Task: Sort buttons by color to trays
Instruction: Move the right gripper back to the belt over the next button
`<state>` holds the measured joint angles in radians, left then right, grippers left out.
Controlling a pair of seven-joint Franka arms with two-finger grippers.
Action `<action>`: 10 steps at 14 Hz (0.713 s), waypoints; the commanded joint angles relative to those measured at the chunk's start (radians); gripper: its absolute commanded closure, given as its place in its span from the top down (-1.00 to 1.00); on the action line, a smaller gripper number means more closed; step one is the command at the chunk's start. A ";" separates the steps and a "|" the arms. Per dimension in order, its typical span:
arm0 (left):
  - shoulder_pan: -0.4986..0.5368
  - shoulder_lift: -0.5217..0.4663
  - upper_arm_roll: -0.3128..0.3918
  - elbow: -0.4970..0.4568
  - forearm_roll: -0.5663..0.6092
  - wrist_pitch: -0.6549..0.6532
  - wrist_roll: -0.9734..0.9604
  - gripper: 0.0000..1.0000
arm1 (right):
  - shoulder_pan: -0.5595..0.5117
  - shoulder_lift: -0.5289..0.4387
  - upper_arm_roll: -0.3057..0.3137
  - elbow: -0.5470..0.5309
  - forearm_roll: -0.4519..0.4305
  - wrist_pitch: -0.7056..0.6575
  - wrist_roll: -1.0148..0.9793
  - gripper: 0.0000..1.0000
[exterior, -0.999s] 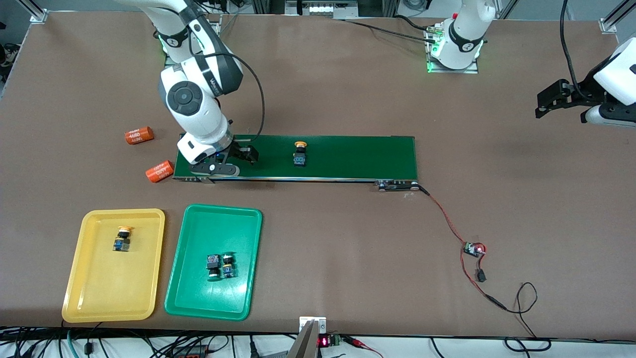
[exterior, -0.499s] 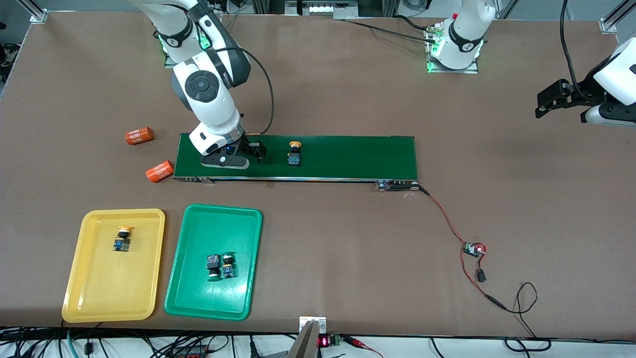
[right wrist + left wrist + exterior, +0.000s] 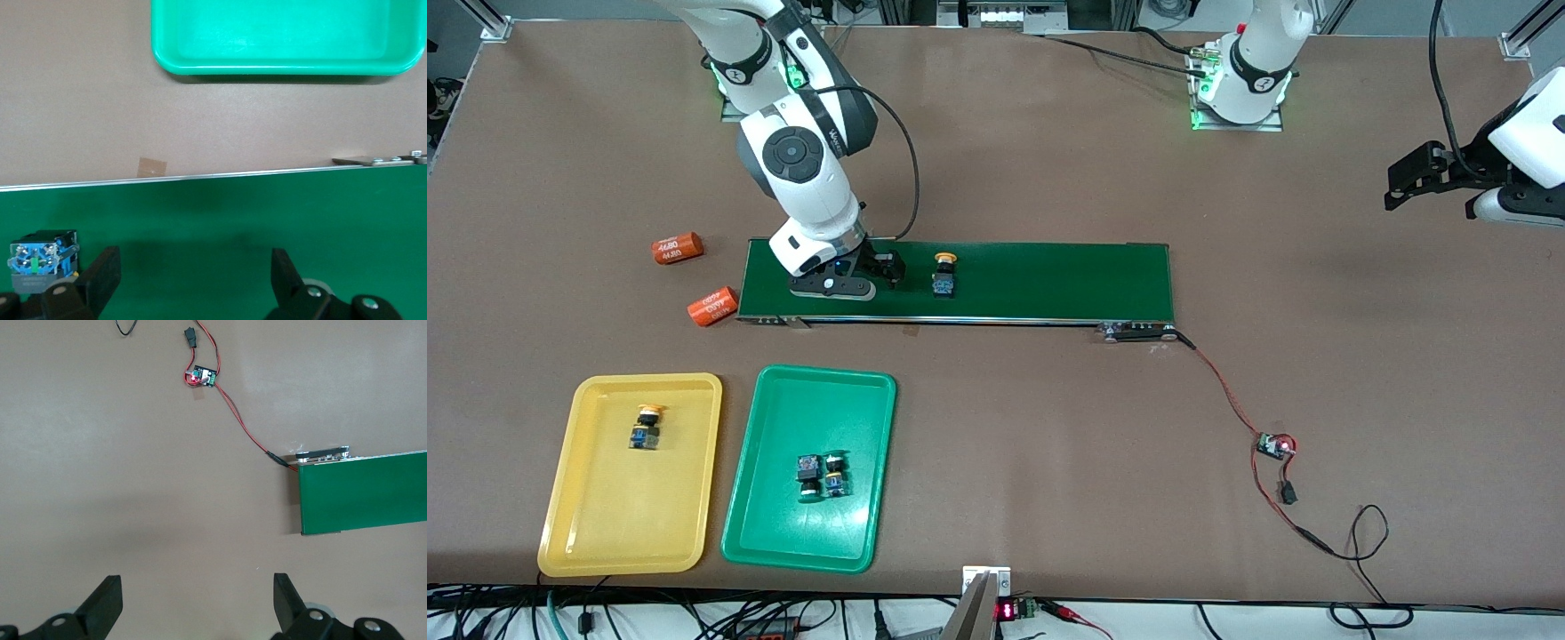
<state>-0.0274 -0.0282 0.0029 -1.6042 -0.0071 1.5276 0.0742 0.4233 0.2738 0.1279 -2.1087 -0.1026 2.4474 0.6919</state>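
Note:
A yellow-capped button point(image 3: 943, 274) lies on the dark-green conveyor belt point(image 3: 1049, 280). My right gripper point(image 3: 876, 271) hangs open low over the belt, just beside it toward the right arm's end. In the right wrist view the button point(image 3: 40, 260) sits outside one of the fingers point(image 3: 100, 280), with only belt between the jaws of the right gripper point(image 3: 193, 277). The yellow tray point(image 3: 596, 524) holds one yellow-capped button point(image 3: 646, 427). The green tray point(image 3: 783, 533) holds two buttons point(image 3: 821, 474) side by side. My left gripper point(image 3: 1405, 182) waits open above bare table point(image 3: 198, 603).
Two orange cylinders point(image 3: 677, 245) point(image 3: 712, 306) lie off the belt's end toward the right arm's end. A red wire runs from the belt's other end to a small circuit board point(image 3: 1276, 444). The green tray's rim point(image 3: 287, 63) lies a short way from the belt's edge.
The yellow-capped button has ridden along the belt toward the right arm's end. My right gripper shifted along the belt toward it, then nearly stopped. The left arm has not moved.

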 commanded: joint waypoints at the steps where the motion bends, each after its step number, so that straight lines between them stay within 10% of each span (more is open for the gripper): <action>1: 0.004 0.008 -0.001 0.026 -0.004 -0.020 0.018 1.00 | 0.002 0.010 0.018 -0.014 -0.048 0.031 0.020 1.00; 10: 0.000 0.010 -0.001 0.035 -0.004 -0.040 0.015 1.00 | 0.003 0.021 0.021 -0.016 -0.071 0.033 0.018 1.00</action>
<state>-0.0291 -0.0282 0.0010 -1.5977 -0.0071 1.5101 0.0742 0.4262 0.2998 0.1443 -2.1129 -0.1551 2.4642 0.6919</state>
